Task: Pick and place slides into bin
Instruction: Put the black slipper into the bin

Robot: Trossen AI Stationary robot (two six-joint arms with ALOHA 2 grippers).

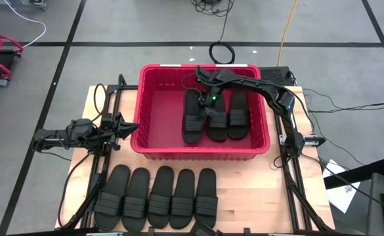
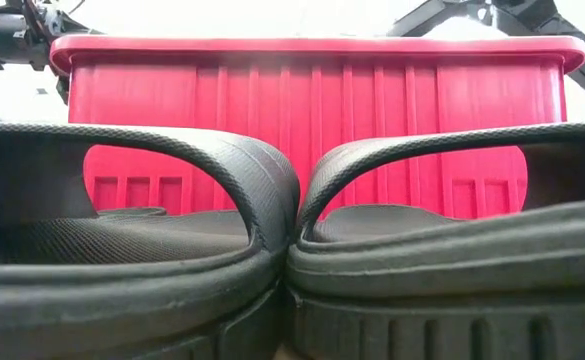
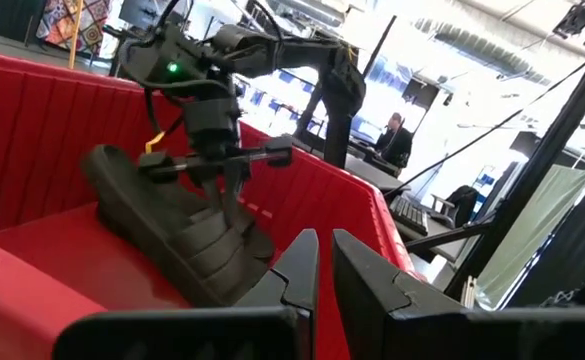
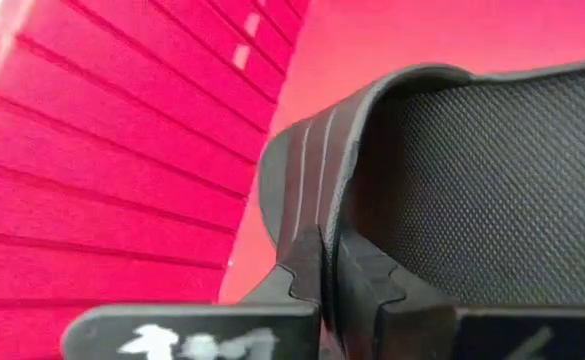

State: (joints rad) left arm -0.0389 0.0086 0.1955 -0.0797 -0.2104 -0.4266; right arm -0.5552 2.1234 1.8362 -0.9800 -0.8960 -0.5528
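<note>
Three black rubber slide sandals w/ ribbed straps lie in the large red ribbed plastic bin [image 1: 153,139] at the far middle of the pale wood surface [image 1: 280,196]: left one [image 1: 192,118], middle one [image 1: 215,124], right one [image 1: 238,113], side by side in the bin's right half. Five more sit in a row [image 1: 159,196] on the surface at the near edge, just in front of the bin's near wall, untouched.

Right pincer [image 1: 213,108] is down inside the bin at the left sandal; right wrist view shows its fingers pressed together on the edge of that sandal's strap [image 4: 317,185], so it's pinching the sandal. Left wrist view shows the sandal's far end raised off the bin floor, so prob. not fully laid down yet.

Left pincer [image 3: 324,262] waits at the left of the bin, outside its left wall, fingers nearly together w/ a slim gap, holding nothing.

Step, as I read it: placing sandal no. 3. Next calls for lowering it flat to the left of the other two, letting go, lifting clear of the rim, then going to the near row for the next one. Approx. 3 of 8 in.
</note>
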